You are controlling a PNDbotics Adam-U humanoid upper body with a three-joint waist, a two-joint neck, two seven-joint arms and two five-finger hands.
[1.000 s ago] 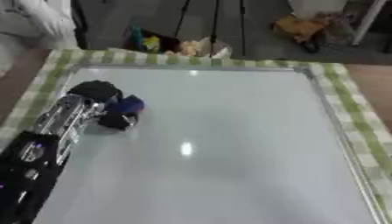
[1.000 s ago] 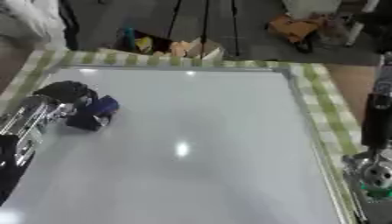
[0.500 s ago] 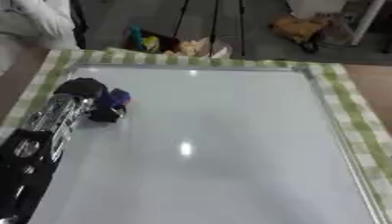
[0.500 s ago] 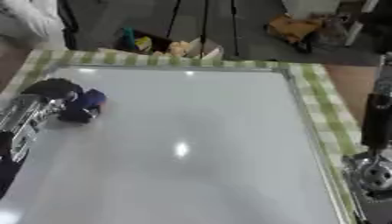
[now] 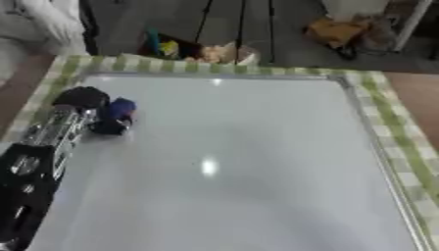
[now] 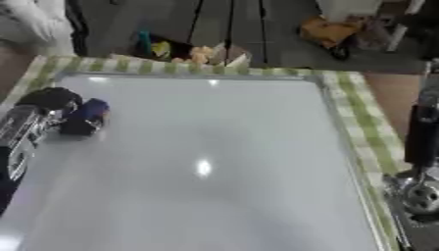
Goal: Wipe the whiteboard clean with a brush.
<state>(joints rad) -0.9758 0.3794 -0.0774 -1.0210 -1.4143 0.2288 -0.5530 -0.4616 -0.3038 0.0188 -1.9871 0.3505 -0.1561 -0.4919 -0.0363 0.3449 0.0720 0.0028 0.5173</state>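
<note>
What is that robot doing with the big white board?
The robot's left hand is curled around a small blue and black brush and presses it on the large whiteboard, near its far left corner. The board lies flat on a green checked cloth and looks free of marks. Its right arm hangs beside the board's right edge; that hand cannot be seen.

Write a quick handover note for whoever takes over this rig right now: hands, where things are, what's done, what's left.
Left hand: at the whiteboard's far-left part, curled round the blue brush, which sits on the surface.
Right hand: not visible; only the right arm shows at the right edge of the right eye view, off the board.
Whiteboard: lies on a green checked cloth; no marks visible on it.
Done: the surface looks clean.
Left: probably just a check of the area hidden under the left arm.
</note>
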